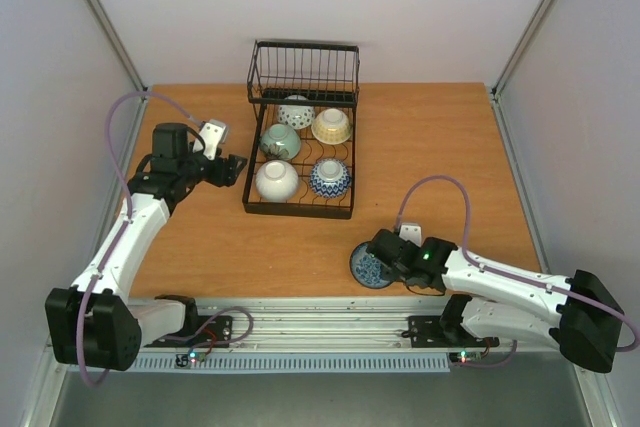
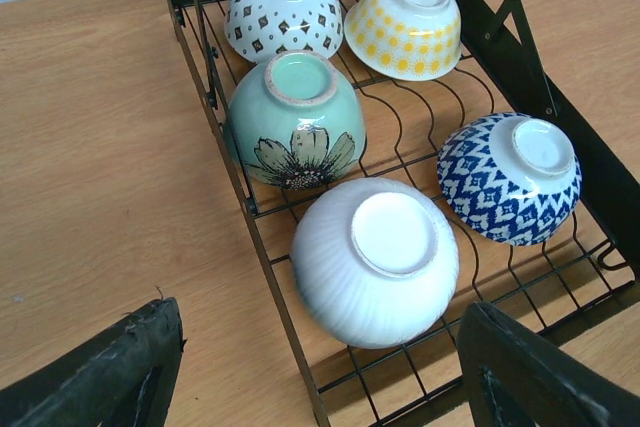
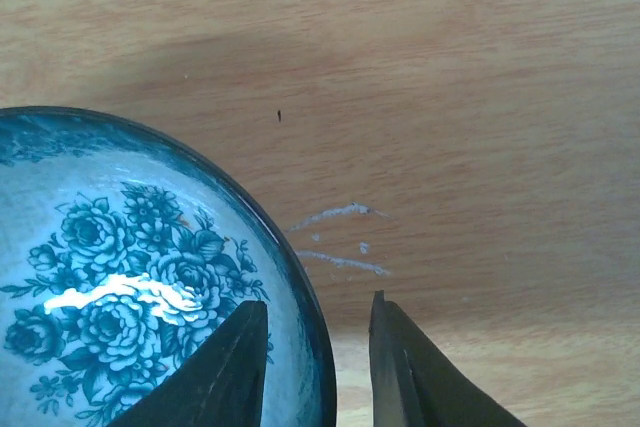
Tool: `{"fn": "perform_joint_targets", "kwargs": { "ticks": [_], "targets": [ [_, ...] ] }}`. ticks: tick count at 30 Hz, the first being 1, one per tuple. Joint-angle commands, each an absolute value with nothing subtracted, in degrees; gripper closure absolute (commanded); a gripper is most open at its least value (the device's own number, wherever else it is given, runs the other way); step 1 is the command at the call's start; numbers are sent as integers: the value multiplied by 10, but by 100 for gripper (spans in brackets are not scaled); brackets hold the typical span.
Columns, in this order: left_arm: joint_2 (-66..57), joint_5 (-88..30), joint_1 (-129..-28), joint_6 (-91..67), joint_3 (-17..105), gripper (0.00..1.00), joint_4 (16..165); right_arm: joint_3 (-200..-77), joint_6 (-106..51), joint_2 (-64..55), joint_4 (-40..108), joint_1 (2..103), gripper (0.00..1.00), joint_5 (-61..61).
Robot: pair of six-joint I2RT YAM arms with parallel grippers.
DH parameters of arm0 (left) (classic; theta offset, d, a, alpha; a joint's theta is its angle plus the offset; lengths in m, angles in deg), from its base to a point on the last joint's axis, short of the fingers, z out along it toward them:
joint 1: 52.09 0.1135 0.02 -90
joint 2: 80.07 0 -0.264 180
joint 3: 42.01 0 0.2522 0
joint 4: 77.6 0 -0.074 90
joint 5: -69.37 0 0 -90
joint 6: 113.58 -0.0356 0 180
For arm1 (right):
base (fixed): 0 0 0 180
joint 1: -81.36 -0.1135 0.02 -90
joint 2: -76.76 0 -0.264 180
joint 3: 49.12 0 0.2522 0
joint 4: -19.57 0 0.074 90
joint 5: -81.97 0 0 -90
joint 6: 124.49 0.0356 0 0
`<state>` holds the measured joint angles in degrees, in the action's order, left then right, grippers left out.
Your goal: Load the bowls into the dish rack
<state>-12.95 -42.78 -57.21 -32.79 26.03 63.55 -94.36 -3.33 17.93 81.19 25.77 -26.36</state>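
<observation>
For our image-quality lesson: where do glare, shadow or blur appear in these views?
Right wrist view: white glare streak inside the floral bowl, soft shadow on the table. Left wrist view: fingers blurred, white bowl sharp. Top view: even light.

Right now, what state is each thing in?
Rack: on table, five bowls loaded.
White bowl: in rack, upside down.
Green bowl: in rack, upside down.
Blue bowl: in rack, upside down.
Yellow bowl: in rack, upside down.
Dotted bowl: in rack, upside down.
Floral bowl: upright on table, outside rack.
Left gripper: open, empty, beside rack.
Right gripper: closing, astride floral bowl's rim.
</observation>
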Motion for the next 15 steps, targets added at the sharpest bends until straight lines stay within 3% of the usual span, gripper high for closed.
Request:
{"fn": "perform_joint_targets", "kwargs": {
  "ticks": [1, 5, 11, 15],
  "targets": [
    [-129, -438, -573, -327, 274, 24, 641, -936, -15, 180, 796, 255, 77, -264],
    [-132, -440, -573, -327, 274, 24, 641, -942, -21, 186, 803, 254, 97, -268],
    [-136, -459, -573, -329, 273, 24, 638, -977, -55, 222, 822, 241, 99, -300],
    [-105, -556, -573, -350, 301, 24, 582, -1038, -115, 228, 818, 239, 99, -321]
  ]
}}
